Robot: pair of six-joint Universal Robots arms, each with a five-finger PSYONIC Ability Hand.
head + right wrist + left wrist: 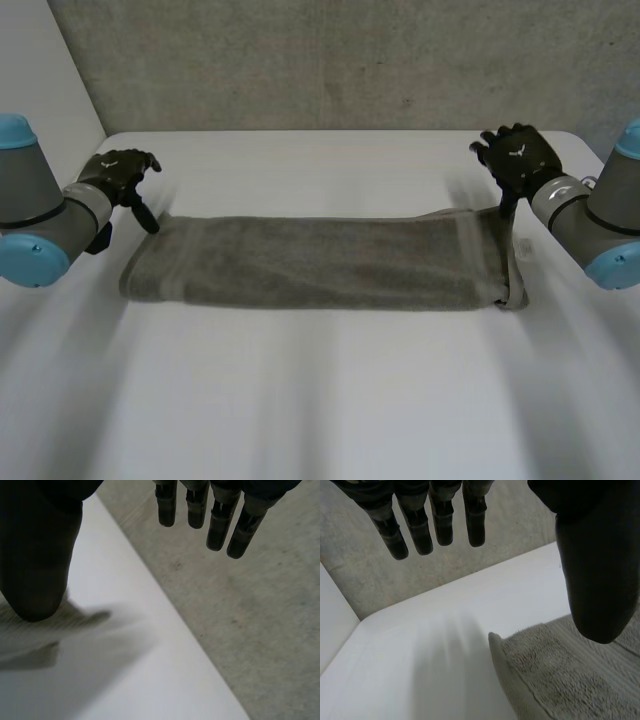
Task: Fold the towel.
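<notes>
A grey towel [315, 262] lies folded into a long strip across the middle of the white table [320, 400]. My left hand [122, 176] hovers at the strip's left end, open, fingers [435, 522] straight and spread, thumb [595, 565] above the towel's corner [555, 675]. At the strip's right end my right hand [517, 157] is raised, open too, with its fingers [200, 507] straight and its thumb [37, 555] just over the towel's edge [30, 630]. Neither hand holds cloth.
A grey concrete wall [330, 60] rises behind the table's far edge. The table's right edge [190, 645] runs close beside my right hand, with grey concrete [260, 630] beyond it. Bare tabletop lies in front of and behind the towel.
</notes>
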